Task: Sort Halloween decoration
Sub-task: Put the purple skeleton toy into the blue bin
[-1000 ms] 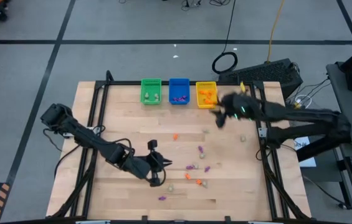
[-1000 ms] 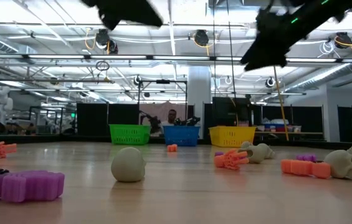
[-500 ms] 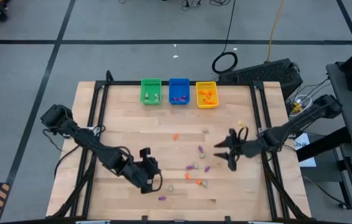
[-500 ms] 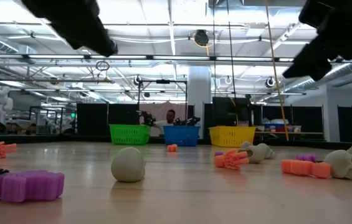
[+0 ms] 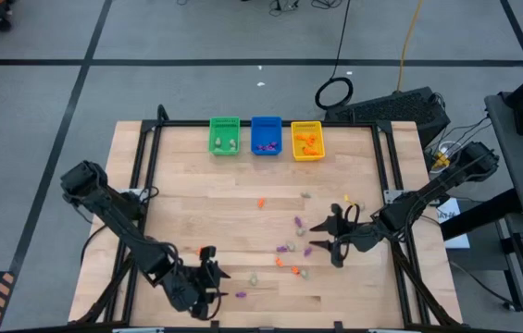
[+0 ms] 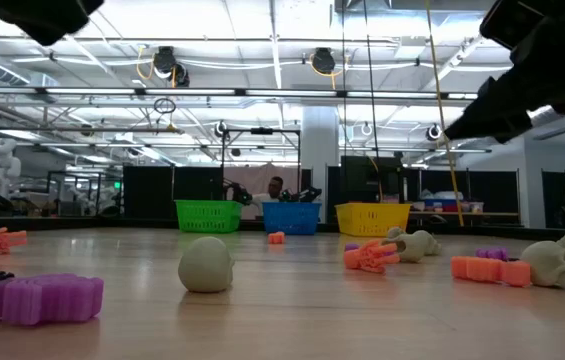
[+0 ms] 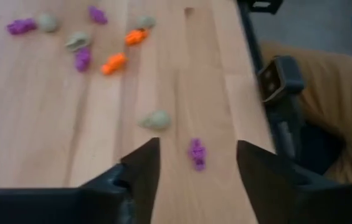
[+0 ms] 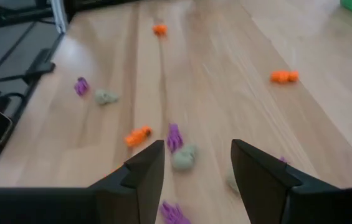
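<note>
- Our bench (image 5: 196, 199) still carries scattered trinkets (image 5: 295, 223); green (image 5: 225, 136), blue (image 5: 266, 135) and yellow (image 5: 306, 141) bins hold some.
- Our right claw (image 5: 321, 237) has come from the yellow bin to mid-bench, released, nothing held.
- Our left claw (image 5: 217, 282) just opened over a purple trinket (image 7: 196, 153) near the front edge: next pick, we judge.

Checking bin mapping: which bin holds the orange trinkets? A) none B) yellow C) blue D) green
B: in the high view the orange trinkets lie inside the yellow bin, the rightmost of the three bins at the table's far edge.
</note>
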`<action>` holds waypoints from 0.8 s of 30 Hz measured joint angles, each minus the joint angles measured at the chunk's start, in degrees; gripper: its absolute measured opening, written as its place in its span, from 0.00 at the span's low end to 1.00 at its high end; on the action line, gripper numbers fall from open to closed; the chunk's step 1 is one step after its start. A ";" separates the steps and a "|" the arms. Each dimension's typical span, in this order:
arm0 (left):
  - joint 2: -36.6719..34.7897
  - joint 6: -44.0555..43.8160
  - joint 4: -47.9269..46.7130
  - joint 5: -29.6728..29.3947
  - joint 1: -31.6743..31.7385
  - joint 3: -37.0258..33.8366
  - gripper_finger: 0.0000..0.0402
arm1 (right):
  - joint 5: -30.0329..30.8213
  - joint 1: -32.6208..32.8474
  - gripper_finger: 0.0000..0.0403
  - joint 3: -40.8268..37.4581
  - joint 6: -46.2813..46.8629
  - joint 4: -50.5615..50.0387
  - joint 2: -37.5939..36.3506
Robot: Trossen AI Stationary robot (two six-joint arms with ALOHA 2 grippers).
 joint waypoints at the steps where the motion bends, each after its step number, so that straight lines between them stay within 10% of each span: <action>1: 0.66 0.00 1.14 0.01 -0.44 0.00 0.55 | -0.01 0.00 0.42 0.00 -0.66 0.78 0.10; 24: 17.09 4.56 15.54 2.55 -1.19 0.00 0.61 | 3.23 0.37 0.42 0.00 -4.40 4.53 0.35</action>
